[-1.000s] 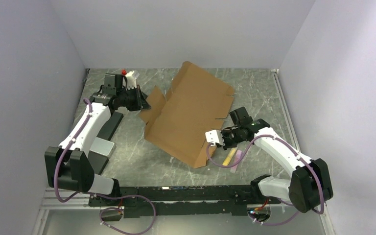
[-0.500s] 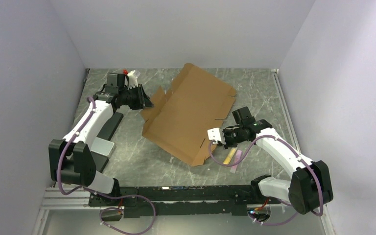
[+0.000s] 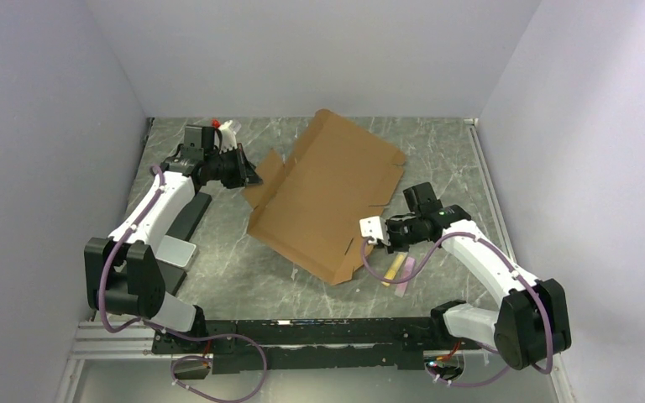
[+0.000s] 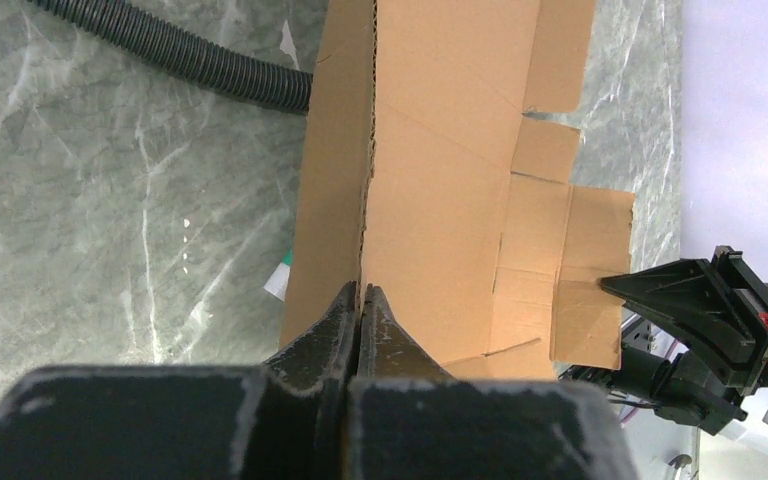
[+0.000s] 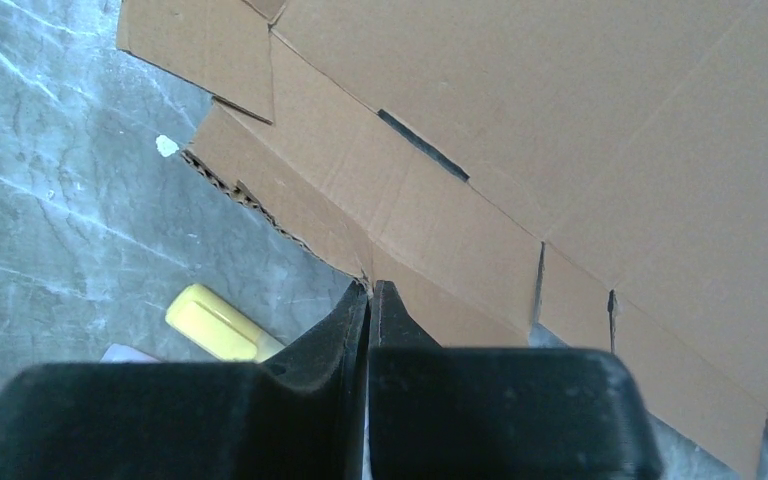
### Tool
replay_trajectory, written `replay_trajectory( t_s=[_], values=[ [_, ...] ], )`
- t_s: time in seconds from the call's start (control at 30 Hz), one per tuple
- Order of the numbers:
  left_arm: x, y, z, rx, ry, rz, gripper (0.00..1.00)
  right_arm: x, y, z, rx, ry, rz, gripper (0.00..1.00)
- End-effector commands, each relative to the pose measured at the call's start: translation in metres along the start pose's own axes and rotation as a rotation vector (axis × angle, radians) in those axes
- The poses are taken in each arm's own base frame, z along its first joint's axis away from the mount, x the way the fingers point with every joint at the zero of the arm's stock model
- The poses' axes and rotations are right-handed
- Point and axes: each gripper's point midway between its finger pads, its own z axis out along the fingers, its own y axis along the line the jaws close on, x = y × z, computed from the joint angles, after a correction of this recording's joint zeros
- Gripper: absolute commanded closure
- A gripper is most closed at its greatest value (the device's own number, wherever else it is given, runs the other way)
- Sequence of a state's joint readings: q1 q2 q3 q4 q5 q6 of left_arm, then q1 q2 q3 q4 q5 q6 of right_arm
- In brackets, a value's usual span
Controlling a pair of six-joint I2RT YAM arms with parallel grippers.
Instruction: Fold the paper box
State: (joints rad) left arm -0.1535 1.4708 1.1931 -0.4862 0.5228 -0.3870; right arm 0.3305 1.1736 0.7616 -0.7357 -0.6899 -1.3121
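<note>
The right gripper point(image 5: 368, 292) rises from the bottom edge, its 2 black jaws pressed together and their tips pinching the corrugated edge of the paper box point(image 5: 560, 120). The brown sheet fills the upper right, with creases and a dark slot. On the grey marbled counter point(image 5: 70, 200), a yellow object point(image 5: 210, 322) lies left of the jaws, partly hidden behind them.
</note>
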Motion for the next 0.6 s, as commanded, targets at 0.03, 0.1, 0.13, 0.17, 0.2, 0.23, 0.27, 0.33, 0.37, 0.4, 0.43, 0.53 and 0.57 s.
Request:
replay_trajectory(
  t_s=[0.03,0.1,0.13,0.17,0.2,0.23,0.27,0.33,0.37,0.4,0.43,0.53,0.57],
  values=[
    [-0.012,-0.016,-0.007,0.052,-0.037,-0.003,1.00,-0.007,-0.017,-0.012,0.079,-0.019,-0.022,1.00],
    [-0.016,-0.021,-0.012,0.067,-0.059,-0.008,1.00,-0.002,-0.025,-0.019,0.115,0.012,-0.031,1.00],
    [-0.017,-0.024,-0.014,0.073,-0.065,-0.015,1.00,0.000,-0.028,-0.024,0.130,0.031,-0.040,1.00],
    [-0.019,-0.028,-0.017,0.083,-0.079,-0.018,1.00,0.001,-0.032,-0.027,0.139,0.048,-0.048,1.00],
    [-0.023,-0.032,-0.021,0.092,-0.096,-0.018,1.00,0.003,-0.035,-0.032,0.146,0.068,-0.059,1.00],
    [-0.025,-0.036,-0.025,0.098,-0.110,-0.020,1.00,0.004,-0.038,-0.036,0.151,0.086,-0.066,1.00],
    [-0.028,-0.040,-0.030,0.104,-0.129,-0.020,1.00,0.005,-0.042,-0.041,0.159,0.103,-0.075,1.00],
    [-0.034,-0.047,-0.038,0.115,-0.175,-0.022,1.00,0.006,-0.051,-0.050,0.179,0.131,-0.088,1.00],
    [-0.037,-0.051,-0.043,0.124,-0.200,-0.024,1.00,0.006,-0.055,-0.054,0.186,0.144,-0.093,1.00],
    [-0.040,-0.054,-0.048,0.130,-0.224,-0.028,1.00,0.006,-0.061,-0.059,0.201,0.156,-0.097,1.00],
    [-0.042,-0.058,-0.053,0.137,-0.245,-0.034,1.00,0.007,-0.065,-0.061,0.211,0.168,-0.096,1.00],
    [-0.046,-0.061,-0.067,0.126,-0.321,-0.071,1.00,0.010,-0.081,-0.067,0.263,0.195,-0.077,1.00],
    [-0.045,-0.059,-0.071,0.116,-0.346,-0.086,1.00,0.011,-0.085,-0.067,0.280,0.195,-0.051,0.97]
  ],
)
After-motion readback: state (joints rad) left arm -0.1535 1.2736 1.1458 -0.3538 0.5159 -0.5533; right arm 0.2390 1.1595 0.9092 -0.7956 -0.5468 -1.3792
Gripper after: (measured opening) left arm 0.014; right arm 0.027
